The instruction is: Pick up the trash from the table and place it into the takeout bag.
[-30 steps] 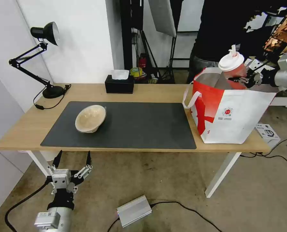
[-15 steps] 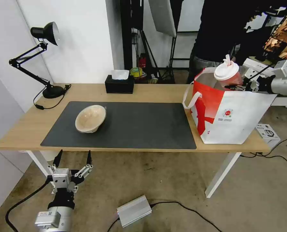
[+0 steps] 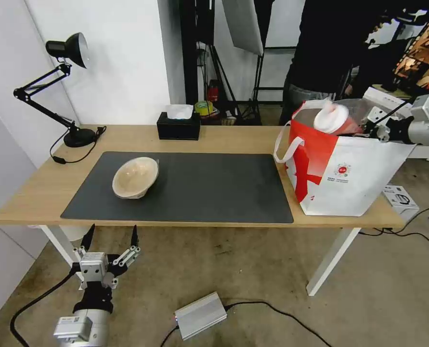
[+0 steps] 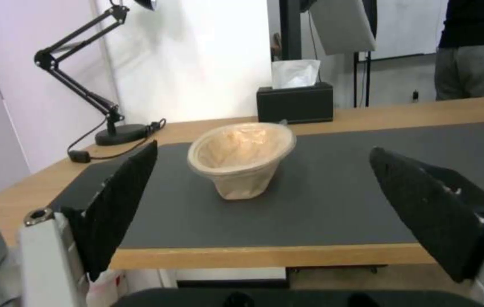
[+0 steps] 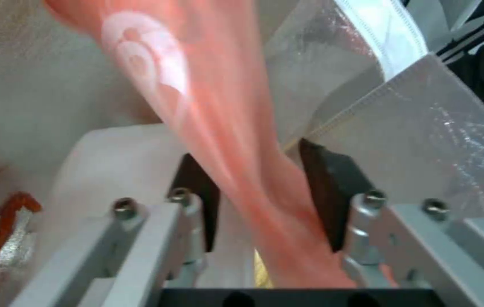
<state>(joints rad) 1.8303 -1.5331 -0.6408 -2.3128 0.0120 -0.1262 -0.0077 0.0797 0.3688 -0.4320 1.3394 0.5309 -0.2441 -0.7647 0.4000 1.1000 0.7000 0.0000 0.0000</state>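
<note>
The takeout bag stands open on the right end of the table. The red drink cup tips lid-first over the bag's mouth, blurred. My right gripper is in the bag's mouth; in the right wrist view its fingers stand apart and the cup streaks between them. An orange-red scrap lies on something white inside the bag. The beige pulp bowl lies tilted on the dark mat. My left gripper is held open in front of the table's front edge, facing the bowl.
A black desk lamp stands at the table's back left and a black tissue box at the back middle. A person stands behind the bag. A silver box and cables lie on the floor, and a small box sits beside the table's right end.
The cup has come down from above the bag and tipped over to the left into its mouth. The right gripper has dropped slightly. The left arm and the pulp bowl have not moved.
</note>
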